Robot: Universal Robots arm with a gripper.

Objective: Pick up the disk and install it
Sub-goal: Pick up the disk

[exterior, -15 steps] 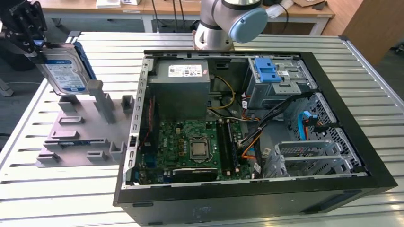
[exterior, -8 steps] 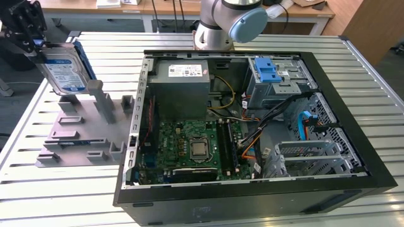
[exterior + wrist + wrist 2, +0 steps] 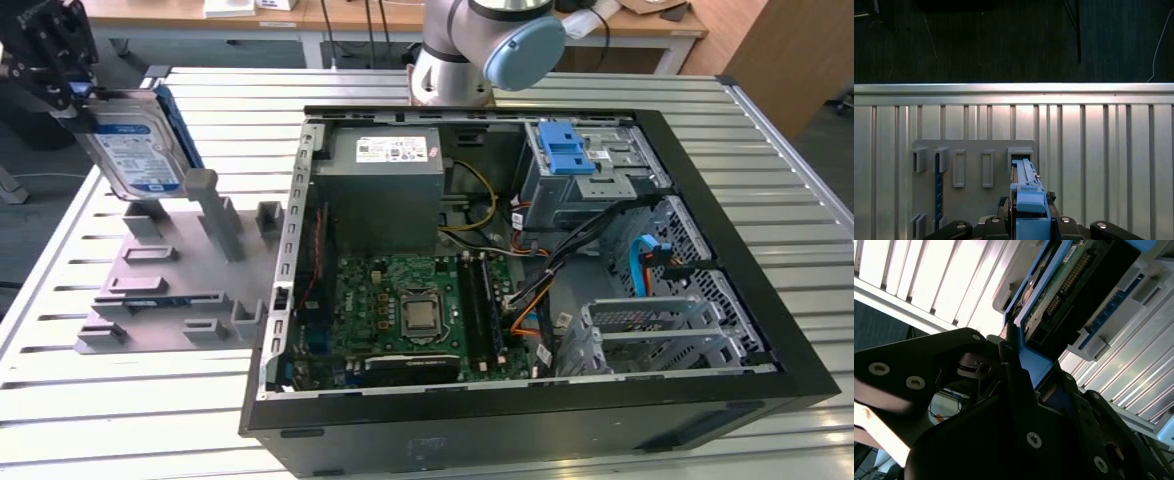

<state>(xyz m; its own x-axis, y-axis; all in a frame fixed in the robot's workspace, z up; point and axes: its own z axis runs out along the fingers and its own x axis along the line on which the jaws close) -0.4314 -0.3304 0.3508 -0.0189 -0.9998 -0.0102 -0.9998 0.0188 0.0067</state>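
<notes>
The disk point(image 3: 134, 145), a silver drive with a white-and-blue label in a blue carrier, hangs tilted above the grey fixture plate point(image 3: 160, 280) at the exterior view's left. My gripper point(image 3: 78, 98) is shut on its upper end. In the first wrist view the disk point(image 3: 1026, 192) shows edge-on as a blue strip between the black fingers point(image 3: 999, 222), over an open slot point(image 3: 1019, 154) of the fixture. The second wrist view shows the disk's green circuit-board side point(image 3: 1064, 285) and blue carrier edge clamped in the gripper point(image 3: 1021, 365).
The open computer case point(image 3: 747, 330) lies on the slatted metal table point(image 3: 134, 420), to the exterior view's right of the fixture. Inside are a grey power-supply box point(image 3: 387, 160), a blue-latched drive cage point(image 3: 567, 150), the motherboard point(image 3: 414, 310) and loose cables. The arm's base point(image 3: 461, 60) stands behind the case.
</notes>
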